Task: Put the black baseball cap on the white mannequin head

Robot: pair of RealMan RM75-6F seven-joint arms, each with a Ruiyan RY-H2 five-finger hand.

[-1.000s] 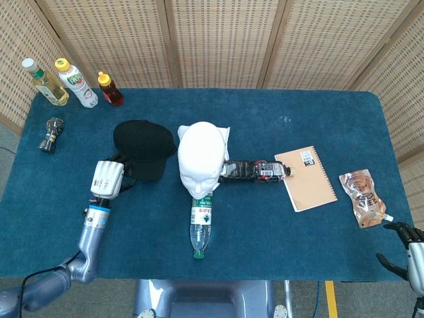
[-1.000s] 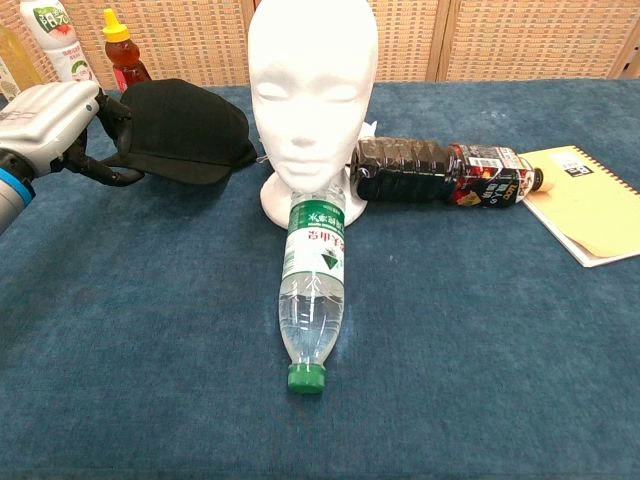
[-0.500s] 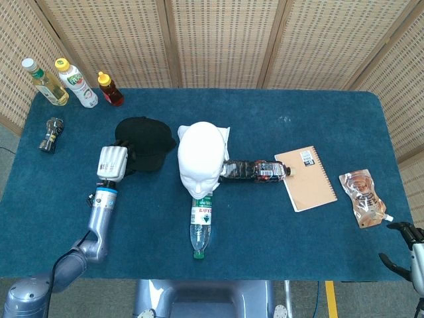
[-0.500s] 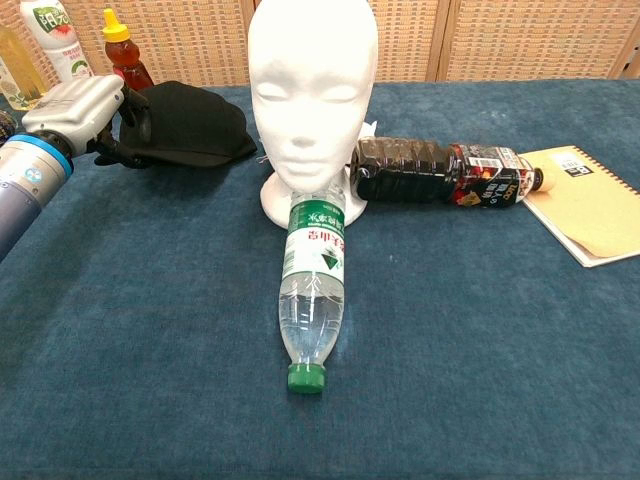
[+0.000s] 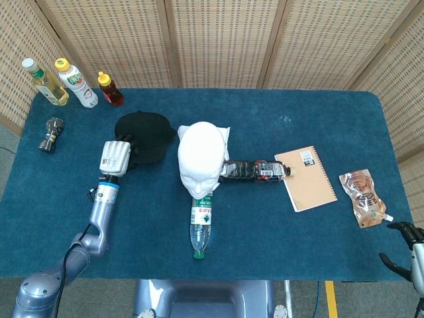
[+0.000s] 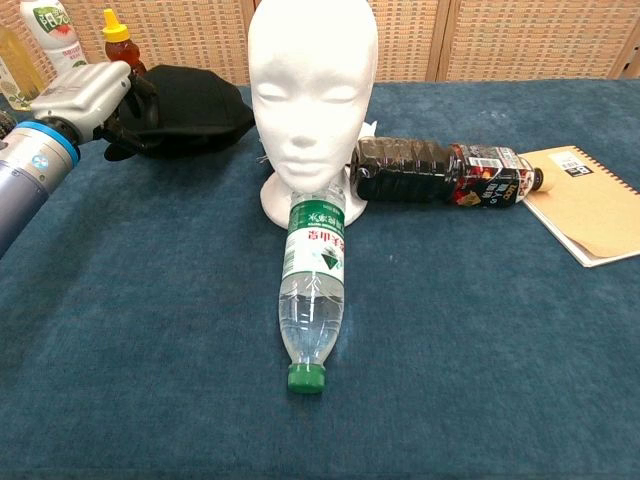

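The black baseball cap (image 5: pixel 147 132) (image 6: pixel 190 105) lies on the blue table, left of the white mannequin head (image 5: pixel 201 158) (image 6: pixel 312 90), which stands upright facing me. My left hand (image 5: pixel 116 158) (image 6: pixel 90 95) is at the cap's near left edge, and its fingers curl around that edge and grip it. At the table's front right corner, my right hand (image 5: pixel 407 255) is held well up with its fingers apart and holds nothing. It does not show in the chest view.
A clear water bottle (image 5: pixel 201 222) (image 6: pixel 315 275) lies in front of the head's base, and a dark bottle (image 5: pixel 255 170) (image 6: pixel 440 172) lies to its right. Further right are a notebook (image 5: pixel 306 177) and a pouch (image 5: pixel 362 197). Three bottles (image 5: pixel 76 83) stand at the back left.
My left hand has moved away from me and slightly right, carrying the cap further back on the table. The right hand has stayed at about the same height.
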